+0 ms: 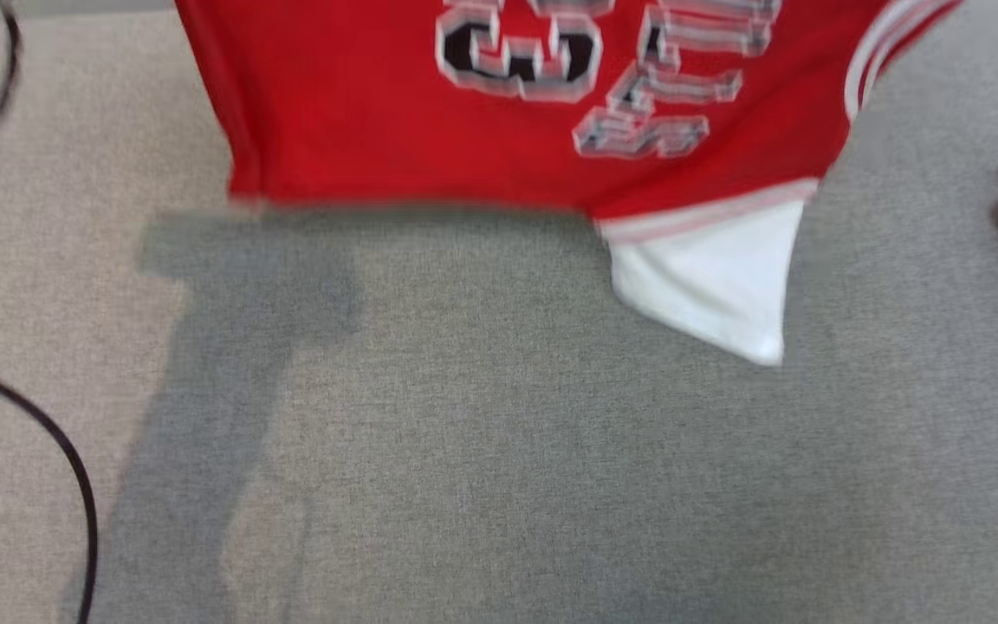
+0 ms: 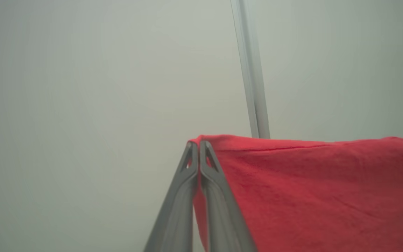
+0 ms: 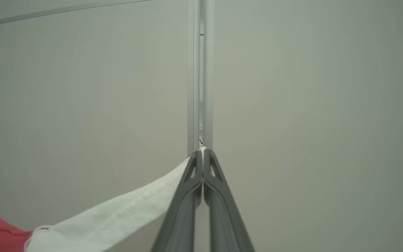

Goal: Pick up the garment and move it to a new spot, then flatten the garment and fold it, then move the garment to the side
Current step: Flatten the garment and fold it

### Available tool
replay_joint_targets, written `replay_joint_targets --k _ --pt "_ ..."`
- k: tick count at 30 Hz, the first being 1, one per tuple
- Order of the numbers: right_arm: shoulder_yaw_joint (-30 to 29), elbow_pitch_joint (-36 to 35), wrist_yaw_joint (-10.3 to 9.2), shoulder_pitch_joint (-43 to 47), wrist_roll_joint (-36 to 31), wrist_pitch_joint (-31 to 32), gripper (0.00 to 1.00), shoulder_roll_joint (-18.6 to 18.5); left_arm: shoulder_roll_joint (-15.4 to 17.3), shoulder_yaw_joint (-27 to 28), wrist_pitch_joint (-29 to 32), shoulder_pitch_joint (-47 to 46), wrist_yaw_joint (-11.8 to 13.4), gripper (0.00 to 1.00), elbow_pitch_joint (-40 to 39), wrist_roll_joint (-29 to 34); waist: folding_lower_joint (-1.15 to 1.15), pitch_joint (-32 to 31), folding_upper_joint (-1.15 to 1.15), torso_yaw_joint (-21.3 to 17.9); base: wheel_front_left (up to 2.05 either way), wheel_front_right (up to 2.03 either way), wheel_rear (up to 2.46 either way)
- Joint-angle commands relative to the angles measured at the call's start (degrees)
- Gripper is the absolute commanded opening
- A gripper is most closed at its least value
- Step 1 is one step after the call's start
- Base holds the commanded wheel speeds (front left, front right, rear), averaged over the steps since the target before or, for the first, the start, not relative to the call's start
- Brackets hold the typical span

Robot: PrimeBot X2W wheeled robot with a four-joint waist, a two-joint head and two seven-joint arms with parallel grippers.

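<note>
Firmly, left claw [image 2: 199,143] and right claw [image 3: 203,151] pinch the soft red garment [image 1: 499,147].

Left pincer [image 2: 198,144] has both fingers pressed tight together, tips pinching a red edge of the garment [image 2: 310,182]. Right pincer [image 3: 203,153], same deal: fingers squeezed together on a white hem right at the tips.

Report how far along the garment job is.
Done: the garment is picked up, hanging above the grey surface. In hand: the left gripper pinches its red edge, the right gripper its white edge. Left: laying it down, flattening, folding, moving aside.
</note>
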Motion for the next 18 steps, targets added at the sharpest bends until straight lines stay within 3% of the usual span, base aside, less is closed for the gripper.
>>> replay_joint_targets --k 1,9,18 --pt "0.29 2.9 -0.02 -4.32 0.96 -2.23 0.0 0.04 -0.82 0.49 -1.49 -3.99 -1.03 0.0 3.97 -0.22 0.0 2.0 0.0 0.35 0.0 0.0 0.0" --pt "3.69 22.2 -0.02 -23.89 3.33 -12.66 0.0 3.66 -3.68 1.04 -10.29 -20.18 -4.68 0.0 27.31 1.66 0.0 4.43 0.0 -0.8 0.0 0.0 0.0" --pt "8.39 39.53 -0.02 -30.49 3.93 -12.75 0.0 6.88 -6.98 -0.22 -13.79 -26.27 -8.23 0.0 42.3 0.58 0.0 7.61 0.0 -1.41 0.0 0.0 0.0"
